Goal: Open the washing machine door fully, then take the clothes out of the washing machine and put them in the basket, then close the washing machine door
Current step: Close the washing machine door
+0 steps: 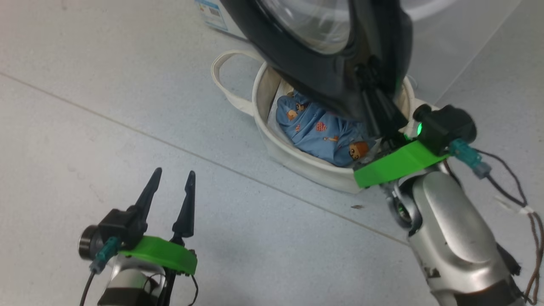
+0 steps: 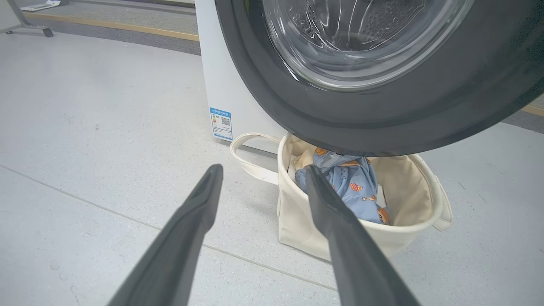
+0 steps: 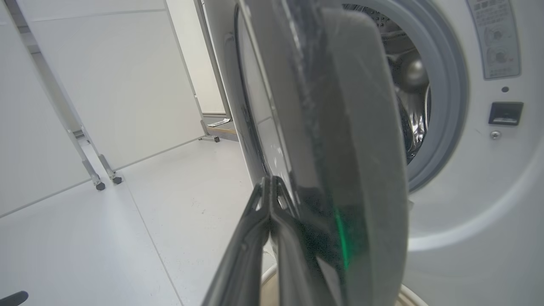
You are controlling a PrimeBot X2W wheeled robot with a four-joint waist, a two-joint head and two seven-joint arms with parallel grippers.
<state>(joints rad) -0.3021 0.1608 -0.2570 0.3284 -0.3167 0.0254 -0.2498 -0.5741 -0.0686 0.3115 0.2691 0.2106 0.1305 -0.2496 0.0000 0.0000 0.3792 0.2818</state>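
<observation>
The washing machine door (image 1: 297, 55) hangs partly open, its black rim over the basket (image 1: 297, 163). The clothes (image 1: 318, 131), blue with orange bears, lie inside the cream basket (image 2: 306, 229). My right gripper (image 1: 366, 72) is shut, its fingers lying against the door's lower rim. In the right wrist view the shut gripper (image 3: 270, 182) touches the outer face of the door (image 3: 340, 127), which is seen edge-on in front of the washing machine (image 3: 467, 191) and its drum mouth. My left gripper (image 1: 174, 172) stands open over bare floor, left of the basket. The left wrist view shows the door (image 2: 382, 123), the clothes (image 2: 355, 187) and that gripper (image 2: 264, 169).
A blue label (image 2: 221, 123) sits low on the washer's white side. White panels on metal legs (image 3: 97, 85) stand to the left of the door. The latch socket (image 3: 505, 112) is on the washer front. Wires trail from my right wrist (image 1: 510, 187).
</observation>
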